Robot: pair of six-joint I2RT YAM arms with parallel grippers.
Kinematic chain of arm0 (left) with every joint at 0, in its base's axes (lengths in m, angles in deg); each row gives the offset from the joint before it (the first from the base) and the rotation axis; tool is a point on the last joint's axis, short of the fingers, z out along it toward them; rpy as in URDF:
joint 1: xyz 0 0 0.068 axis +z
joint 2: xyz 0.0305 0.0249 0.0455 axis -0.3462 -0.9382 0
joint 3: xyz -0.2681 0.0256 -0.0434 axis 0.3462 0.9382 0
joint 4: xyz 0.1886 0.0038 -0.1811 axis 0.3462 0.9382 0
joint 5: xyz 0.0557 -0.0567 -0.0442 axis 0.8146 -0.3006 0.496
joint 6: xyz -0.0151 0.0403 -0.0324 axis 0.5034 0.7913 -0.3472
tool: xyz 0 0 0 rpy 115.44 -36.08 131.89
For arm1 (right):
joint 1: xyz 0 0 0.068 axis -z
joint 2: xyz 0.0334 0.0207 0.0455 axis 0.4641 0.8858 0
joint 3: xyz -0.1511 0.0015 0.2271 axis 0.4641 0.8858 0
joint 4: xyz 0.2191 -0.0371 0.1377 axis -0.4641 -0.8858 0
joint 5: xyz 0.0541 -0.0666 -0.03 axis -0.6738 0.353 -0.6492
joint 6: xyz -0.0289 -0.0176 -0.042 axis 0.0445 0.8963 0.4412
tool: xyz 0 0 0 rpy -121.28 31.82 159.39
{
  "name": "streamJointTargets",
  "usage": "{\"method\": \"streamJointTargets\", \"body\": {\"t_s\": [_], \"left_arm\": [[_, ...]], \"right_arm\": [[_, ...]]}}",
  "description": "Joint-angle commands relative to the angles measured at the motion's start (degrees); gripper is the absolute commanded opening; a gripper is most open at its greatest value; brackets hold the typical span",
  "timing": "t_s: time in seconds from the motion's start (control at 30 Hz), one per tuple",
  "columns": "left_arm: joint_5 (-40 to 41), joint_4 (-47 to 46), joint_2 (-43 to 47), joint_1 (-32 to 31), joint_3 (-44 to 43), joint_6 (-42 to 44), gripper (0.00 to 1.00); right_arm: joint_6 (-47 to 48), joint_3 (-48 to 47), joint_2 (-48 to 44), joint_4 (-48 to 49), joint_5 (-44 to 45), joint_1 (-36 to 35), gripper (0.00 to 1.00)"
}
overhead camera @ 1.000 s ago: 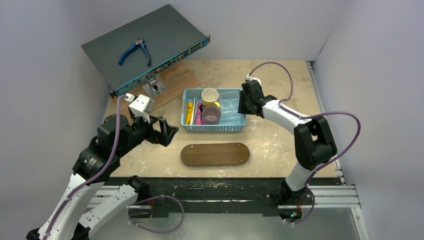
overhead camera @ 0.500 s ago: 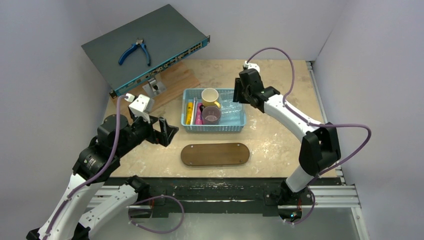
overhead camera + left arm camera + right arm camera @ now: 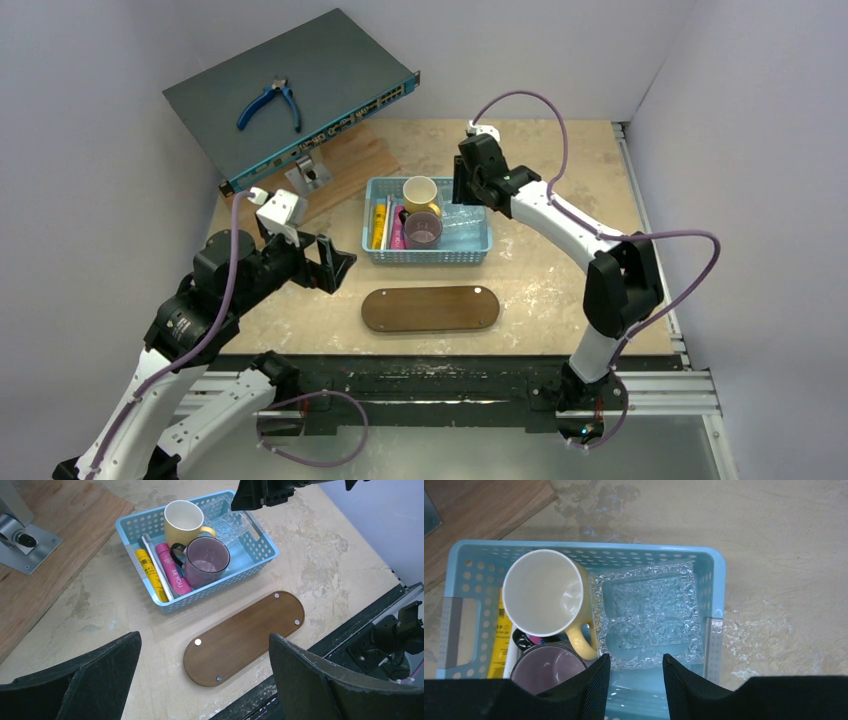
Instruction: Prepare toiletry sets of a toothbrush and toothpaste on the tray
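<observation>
The dark-brown oval tray [image 3: 430, 308] lies bare on the table in front of the blue basket [image 3: 476, 250]; it also shows in the left wrist view [image 3: 260, 625]. In the basket's left part lie a yellow toothpaste [image 3: 149, 575], a pink toothpaste [image 3: 172, 573] and a white toothbrush [image 3: 156, 566] between them. My left gripper [image 3: 338, 262] is open and empty, held above the table left of the tray. My right gripper [image 3: 635, 658] is open and empty, hovering over the basket's right part [image 3: 463, 195].
A yellow mug [image 3: 420, 192], a purple mug [image 3: 422, 230] and a clear plastic blister [image 3: 649, 612] also fill the basket. A grey switch box [image 3: 330, 70] with blue pliers [image 3: 268, 103], a wooden board [image 3: 350, 160] and a metal bracket [image 3: 310, 175] stand at back left.
My right gripper has swung from beside the basket's right end to the left and farther back, now over the basket. The left arm has not moved.
</observation>
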Motion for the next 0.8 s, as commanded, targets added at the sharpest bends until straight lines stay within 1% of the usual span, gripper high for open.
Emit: {"method": "streamJointTargets", "body": {"t_s": [0.0,0.77], "left_arm": [[0.11,-0.51,0.52,-0.05,-0.27,0.49,0.98],[0.07,-0.54,0.35,-0.05,-0.25,0.57,0.98]], "right_arm": [[-0.36,-2.70,2.53,-1.71,1.76,-0.19,0.44],[-0.02,-7.92,12.23,-3.20,4.33,-0.34,0.40]]}}
